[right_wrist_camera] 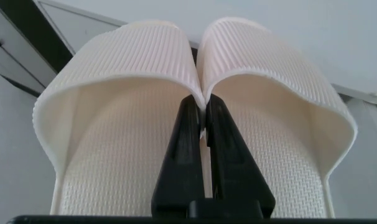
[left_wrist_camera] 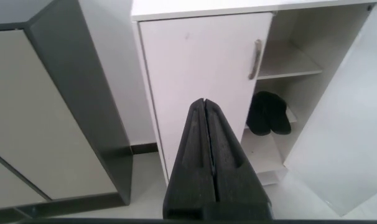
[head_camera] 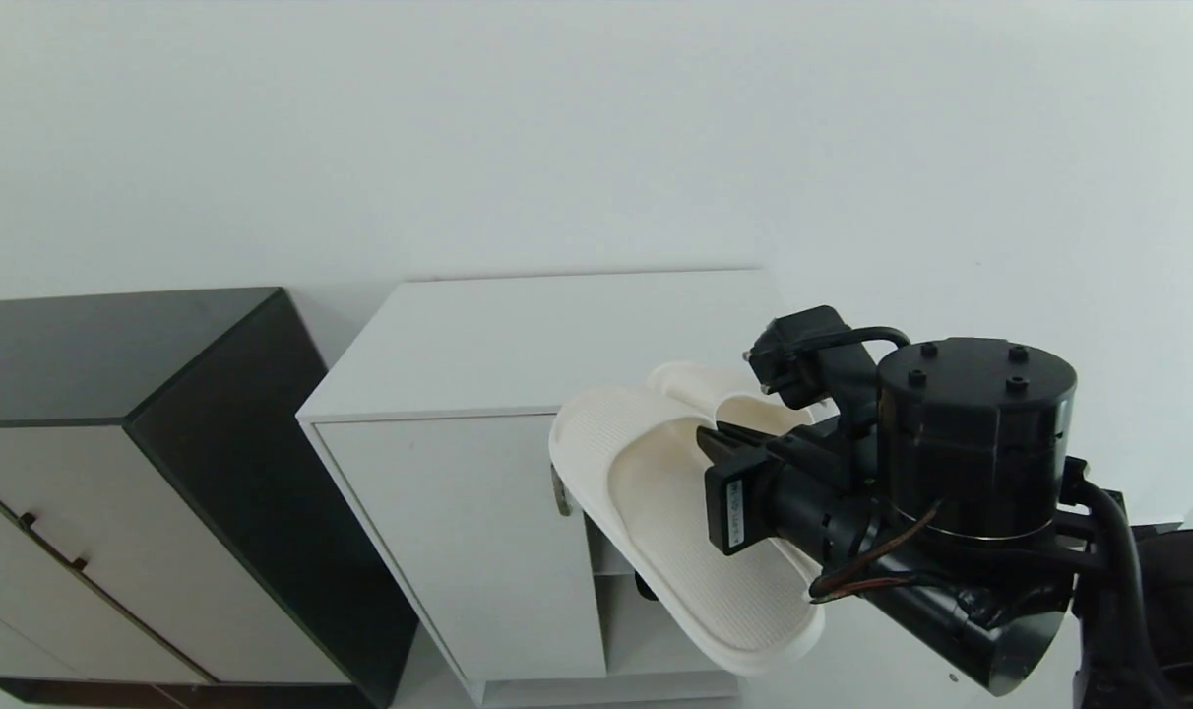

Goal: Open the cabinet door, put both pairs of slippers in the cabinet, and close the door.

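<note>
My right gripper [head_camera: 720,440] is shut on a pair of white ribbed slippers [head_camera: 656,512], pinching their inner edges together [right_wrist_camera: 204,118]. It holds them up in the air in front of the white cabinet [head_camera: 557,335]. The cabinet's left door [left_wrist_camera: 195,68] with its metal handle [left_wrist_camera: 255,59] is closed, while the right side stands open and shows shelves. A pair of black slippers [left_wrist_camera: 269,113] lies on a lower shelf inside. My left gripper [left_wrist_camera: 204,107] is shut on nothing and hangs low in front of the closed door.
A dark-sided cabinet with pale drawer fronts [head_camera: 232,423] stands close to the left of the white one. A plain wall rises behind both. The open right door panel [left_wrist_camera: 344,112] angles out beside the shelves.
</note>
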Tool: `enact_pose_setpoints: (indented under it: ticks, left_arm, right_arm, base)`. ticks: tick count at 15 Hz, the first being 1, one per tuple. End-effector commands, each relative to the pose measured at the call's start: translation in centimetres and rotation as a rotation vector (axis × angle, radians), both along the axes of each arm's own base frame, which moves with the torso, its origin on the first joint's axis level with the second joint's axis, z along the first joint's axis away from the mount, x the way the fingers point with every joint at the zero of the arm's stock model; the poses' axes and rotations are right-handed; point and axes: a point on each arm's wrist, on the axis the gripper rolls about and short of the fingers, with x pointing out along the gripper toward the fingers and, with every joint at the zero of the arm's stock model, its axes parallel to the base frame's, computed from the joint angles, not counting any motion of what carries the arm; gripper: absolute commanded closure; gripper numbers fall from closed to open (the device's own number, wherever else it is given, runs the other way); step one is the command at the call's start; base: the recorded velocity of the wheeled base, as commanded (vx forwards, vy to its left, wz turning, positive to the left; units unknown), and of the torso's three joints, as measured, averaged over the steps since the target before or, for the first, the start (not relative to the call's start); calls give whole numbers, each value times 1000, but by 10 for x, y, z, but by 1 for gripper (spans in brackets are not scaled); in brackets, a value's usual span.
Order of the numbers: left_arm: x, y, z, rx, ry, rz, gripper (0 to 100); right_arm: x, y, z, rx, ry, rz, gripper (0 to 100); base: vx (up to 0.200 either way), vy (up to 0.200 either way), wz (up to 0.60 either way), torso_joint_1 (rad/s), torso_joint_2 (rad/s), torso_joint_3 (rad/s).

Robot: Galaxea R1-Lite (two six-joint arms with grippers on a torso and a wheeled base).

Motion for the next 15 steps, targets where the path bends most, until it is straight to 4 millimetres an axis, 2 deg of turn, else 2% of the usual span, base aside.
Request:
enact_pose_setpoints:
  ticks: [1, 7, 15]
  left_arm:
    - [0, 0, 0, 0, 1, -1, 100]
    - [0, 0, 0, -2, 3, -1, 100]
    - [0, 0, 0, -2, 3, -1, 100]
  right_arm:
    - [-2, -1, -1, -5, 2, 5, 100]
    - [-7, 3, -4, -10, 7, 25, 100]
    - [-4, -2, -10, -38, 8, 10, 100]
  base:
    - [0, 0, 0, 0, 0, 0]
    - [0, 0, 0, 0, 0, 0]
    - [0, 0, 0, 0, 0, 0]
